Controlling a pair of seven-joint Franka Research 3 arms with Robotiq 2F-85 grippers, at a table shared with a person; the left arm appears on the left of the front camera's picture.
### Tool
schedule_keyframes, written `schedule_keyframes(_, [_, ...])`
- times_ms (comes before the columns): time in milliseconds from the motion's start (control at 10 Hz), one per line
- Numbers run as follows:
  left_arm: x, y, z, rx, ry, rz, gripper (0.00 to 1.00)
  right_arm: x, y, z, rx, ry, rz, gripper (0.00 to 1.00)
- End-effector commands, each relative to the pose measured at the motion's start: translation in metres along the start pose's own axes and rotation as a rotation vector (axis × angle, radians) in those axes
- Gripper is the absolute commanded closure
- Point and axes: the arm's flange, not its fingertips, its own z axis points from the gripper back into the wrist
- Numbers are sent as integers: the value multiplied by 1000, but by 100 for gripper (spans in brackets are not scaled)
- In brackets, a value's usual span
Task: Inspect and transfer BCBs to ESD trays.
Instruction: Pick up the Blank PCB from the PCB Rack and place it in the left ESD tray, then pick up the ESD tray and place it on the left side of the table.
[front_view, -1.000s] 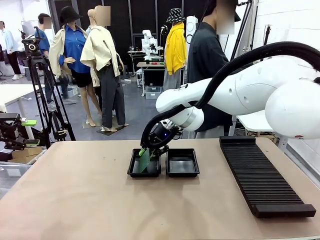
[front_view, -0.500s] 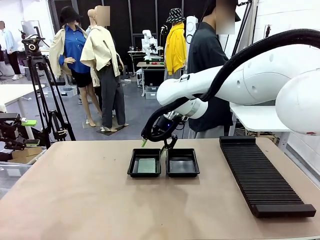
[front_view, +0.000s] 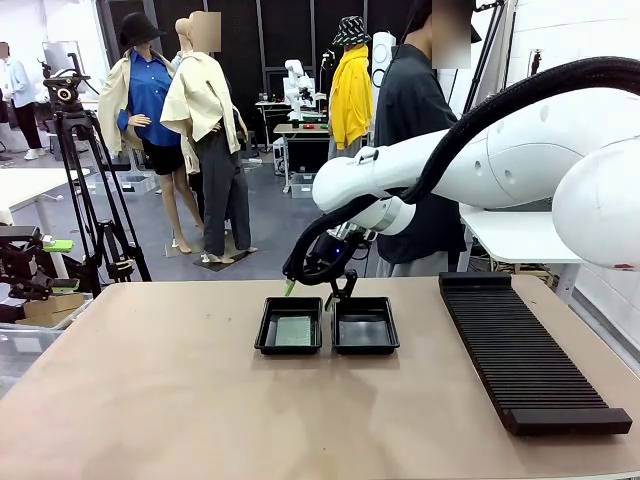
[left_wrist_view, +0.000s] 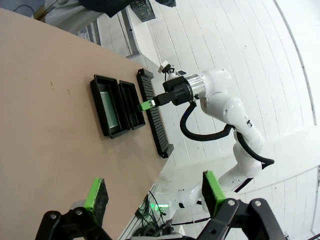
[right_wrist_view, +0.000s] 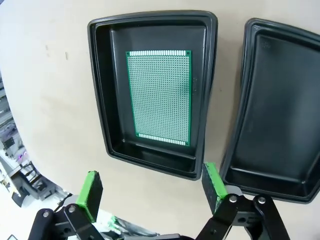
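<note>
BCB (right_wrist_view: 159, 97), one green board, lies flat in the left tray (front_view: 288, 350) at frame centre; the right tray (front_view: 365, 328) beside it is bare, so I judge the transfer partly done. My right gripper (front_view: 318, 292) hovers above them, wide open and empty, my left gripper (left_wrist_view: 155, 194) likewise.

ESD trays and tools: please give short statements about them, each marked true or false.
1. A green BCB lies flat in the left ESD tray. True.
2. The right ESD tray holds a board too. False: it holds nothing.
3. The right tool grips the BCB. False: it is open above the trays, holding nothing.
4. The left tool is open. True.
5. A black ribbed rack lies right of the trays. True.
</note>
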Motion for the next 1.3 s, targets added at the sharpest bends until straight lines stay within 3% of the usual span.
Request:
schedule_keyframes(0, [1,-3,2,7,-9,13,0,1,0,1,8,-9,-4,0])
schedule_keyframes(1200, [1,-3,2,7,-9,13,0,0,0,0,0,0,0,0])
